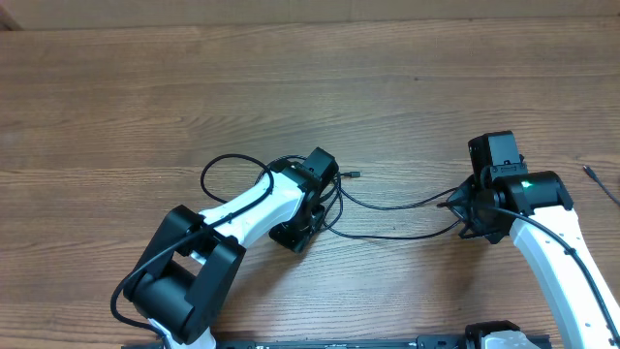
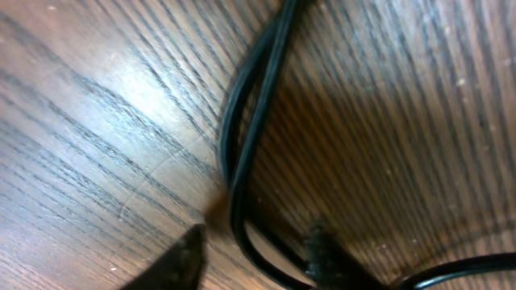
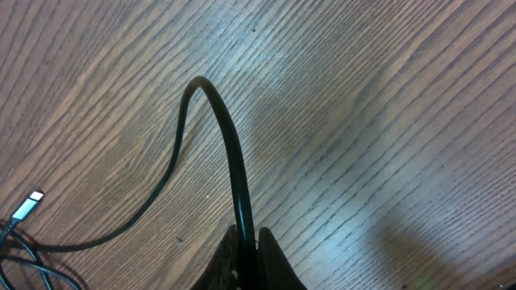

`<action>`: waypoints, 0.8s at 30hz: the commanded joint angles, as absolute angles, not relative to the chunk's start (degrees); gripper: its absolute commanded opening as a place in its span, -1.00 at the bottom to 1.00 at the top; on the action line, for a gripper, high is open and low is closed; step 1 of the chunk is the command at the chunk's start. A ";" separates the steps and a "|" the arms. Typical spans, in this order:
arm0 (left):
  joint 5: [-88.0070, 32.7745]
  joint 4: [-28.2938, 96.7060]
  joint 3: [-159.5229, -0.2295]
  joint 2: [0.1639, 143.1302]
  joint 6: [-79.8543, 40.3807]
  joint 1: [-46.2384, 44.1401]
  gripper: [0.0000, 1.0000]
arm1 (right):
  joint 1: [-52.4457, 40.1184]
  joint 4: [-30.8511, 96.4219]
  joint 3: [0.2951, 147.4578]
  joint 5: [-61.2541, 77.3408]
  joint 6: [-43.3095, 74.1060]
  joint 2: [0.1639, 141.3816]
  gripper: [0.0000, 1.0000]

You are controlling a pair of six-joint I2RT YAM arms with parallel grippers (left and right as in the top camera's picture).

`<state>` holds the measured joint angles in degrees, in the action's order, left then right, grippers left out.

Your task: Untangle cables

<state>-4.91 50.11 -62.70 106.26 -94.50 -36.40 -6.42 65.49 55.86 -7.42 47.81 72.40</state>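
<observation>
The cables point(image 1: 387, 206) are thin black cords, tangled in loops point(image 1: 225, 167) at the table's middle, with two strands running right. My left gripper point(image 1: 294, 231) is down in the tangle. In the left wrist view its fingertips point(image 2: 187, 259) stand apart on the wood, and a doubled cable strand point(image 2: 242, 145) passes between them, unpinched. My right gripper point(image 1: 463, 209) is shut on one cable. In the right wrist view that cord point(image 3: 234, 153) rises out of the closed gripper point(image 3: 251, 242) and arcs left. A silver plug end point(image 3: 28, 206) lies at the lower left.
A small plug point(image 1: 356, 174) lies just right of the tangle. Another thin cord point(image 1: 599, 180) lies at the table's right edge. The wooden table point(image 1: 310, 78) stretches bare behind both arms.
</observation>
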 commanded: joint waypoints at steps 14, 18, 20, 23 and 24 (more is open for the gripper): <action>4.82 72.34 -77.58 106.78 -71.53 -18.39 -0.91 | -6.37 66.37 55.72 -7.44 41.56 72.47 -0.92; 8.25 82.85 -89.91 102.56 -70.30 -10.31 -0.91 | -6.37 66.22 55.72 -7.42 41.52 72.47 -0.92; 7.86 84.60 -95.50 99.92 -67.26 -6.83 -0.91 | -6.37 66.04 55.72 -7.42 41.60 72.47 -0.92; 6.85 85.03 -102.19 95.61 -63.88 -2.46 -0.91 | -6.35 65.87 55.72 -7.46 41.93 72.47 -0.92; 6.35 84.97 -103.53 94.37 -63.61 -1.43 -0.91 | -6.37 65.89 55.72 -7.84 41.91 72.47 -0.92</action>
<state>5.13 84.27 -99.07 99.39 -67.79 -3.46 -6.42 66.02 55.81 -7.29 42.39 72.40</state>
